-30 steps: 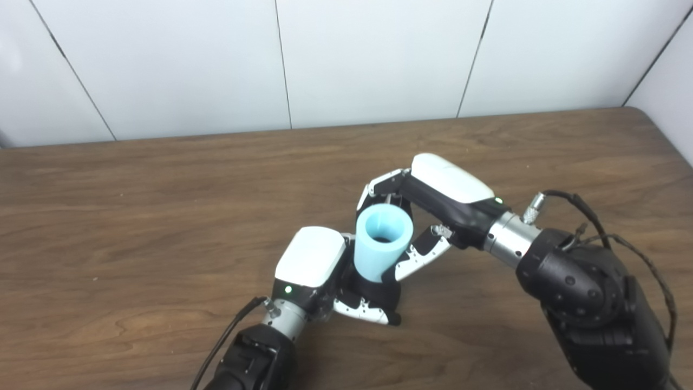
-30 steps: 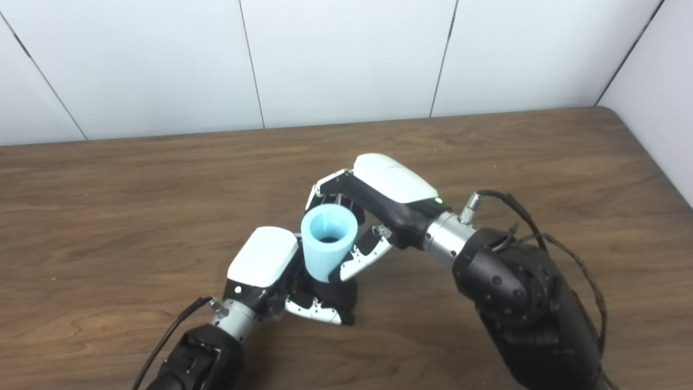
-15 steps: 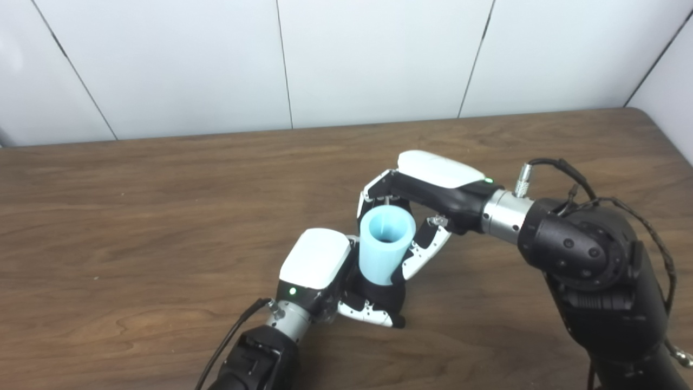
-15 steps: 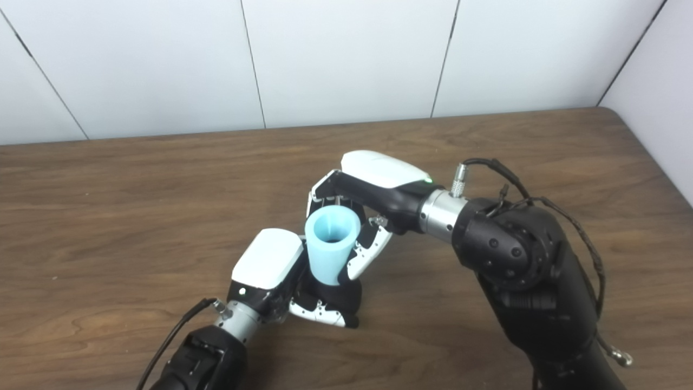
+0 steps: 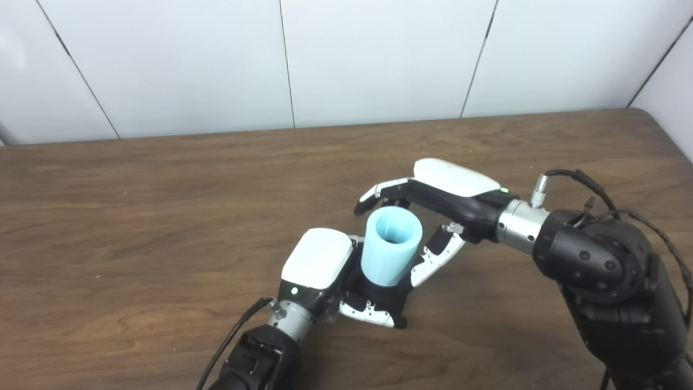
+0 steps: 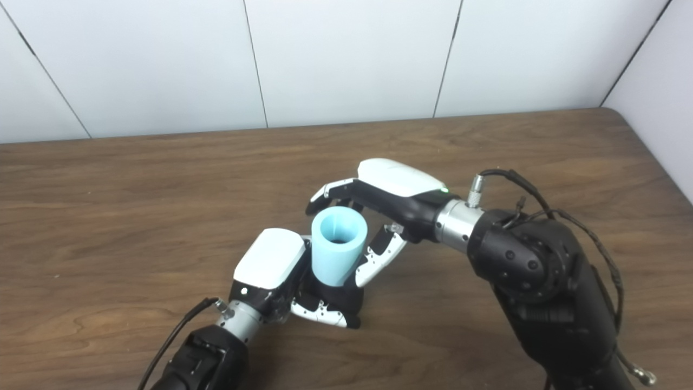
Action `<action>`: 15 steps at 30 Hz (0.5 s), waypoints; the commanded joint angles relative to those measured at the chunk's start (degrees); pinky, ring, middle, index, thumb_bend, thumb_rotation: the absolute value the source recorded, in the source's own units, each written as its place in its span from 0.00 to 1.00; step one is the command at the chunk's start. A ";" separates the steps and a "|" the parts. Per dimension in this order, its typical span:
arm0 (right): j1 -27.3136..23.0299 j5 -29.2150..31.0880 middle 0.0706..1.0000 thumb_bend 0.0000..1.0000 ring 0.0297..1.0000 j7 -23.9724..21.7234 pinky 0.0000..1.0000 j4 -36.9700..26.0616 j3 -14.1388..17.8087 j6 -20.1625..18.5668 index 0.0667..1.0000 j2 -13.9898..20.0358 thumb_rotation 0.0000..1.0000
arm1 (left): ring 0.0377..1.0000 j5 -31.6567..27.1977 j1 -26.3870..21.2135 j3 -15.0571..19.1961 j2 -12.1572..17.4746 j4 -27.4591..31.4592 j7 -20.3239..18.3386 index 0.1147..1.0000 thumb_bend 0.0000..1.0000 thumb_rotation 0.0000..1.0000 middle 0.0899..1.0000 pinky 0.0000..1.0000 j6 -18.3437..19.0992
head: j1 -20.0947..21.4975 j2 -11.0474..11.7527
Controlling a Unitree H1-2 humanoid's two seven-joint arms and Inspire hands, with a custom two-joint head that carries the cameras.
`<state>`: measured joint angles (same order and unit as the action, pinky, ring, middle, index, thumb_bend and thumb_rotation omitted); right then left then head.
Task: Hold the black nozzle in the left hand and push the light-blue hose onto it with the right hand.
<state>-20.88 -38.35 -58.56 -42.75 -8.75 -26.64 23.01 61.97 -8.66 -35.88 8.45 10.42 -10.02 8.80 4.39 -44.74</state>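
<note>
Since a second ago our right hand (image 5: 433,216) has spread its fingers off the light-blue hose (image 5: 391,246), which stands on the black nozzle (image 5: 379,292) gripped by our left hand (image 5: 335,276). If barely seated, it could topple.

White-backed black hands (image 5: 319,265), steel wrists, black cabled arms.

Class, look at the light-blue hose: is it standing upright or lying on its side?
Upright. The light-blue hose shows its open round mouth facing up, with its lower end down in the left hand.
</note>
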 commanded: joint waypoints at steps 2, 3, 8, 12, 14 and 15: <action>-2.53 -0.62 0.97 1.00 0.99 -1.14 0.89 -1.95 1.83 -0.27 0.85 0.17 0.31 | 0.47 -0.12 2.75 -1.42 0.72 -2.05 -5.79 0.39 0.48 0.00 0.49 0.37 0.85 | -0.03 -0.05; -2.52 -0.72 0.99 1.00 0.99 -1.20 0.90 -1.81 2.08 -0.26 0.87 0.26 0.31 | 0.46 0.06 2.76 -1.48 0.74 -2.09 -5.70 0.39 0.48 0.00 0.49 0.37 0.85 | -0.03 -0.05; -2.21 -0.35 1.00 1.00 1.00 -0.96 0.89 -2.07 2.91 -0.24 0.92 1.12 0.35 | 0.46 0.32 2.73 -1.51 0.83 -2.06 -5.98 0.40 0.48 0.00 0.49 0.36 1.03 | 0.02 -0.07; -1.55 0.38 1.00 1.00 1.00 -0.25 0.92 -3.06 4.50 -0.24 0.93 1.22 0.36 | 0.46 0.62 2.60 -1.50 0.94 -1.84 -6.66 0.38 0.47 0.00 0.49 0.37 1.27 | -0.12 -0.04; -1.09 1.04 1.00 1.00 1.00 0.33 0.92 -3.84 5.29 -0.19 0.94 1.45 0.36 | 0.46 0.95 2.52 -1.55 0.99 -1.82 -6.79 0.37 0.47 0.00 0.49 0.36 1.31 | -0.12 -0.04; -0.75 1.67 1.00 1.00 1.00 0.89 0.93 -4.45 5.66 -0.07 0.94 1.85 0.41 | 0.46 1.14 2.45 -1.59 1.04 -1.86 -6.81 0.38 0.47 0.00 0.50 0.36 1.31 | -0.12 -0.04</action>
<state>-20.87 -37.63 -59.78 -44.85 -4.29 -26.67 23.32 62.42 -8.77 -35.82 8.36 10.76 -11.28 9.62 4.22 -44.74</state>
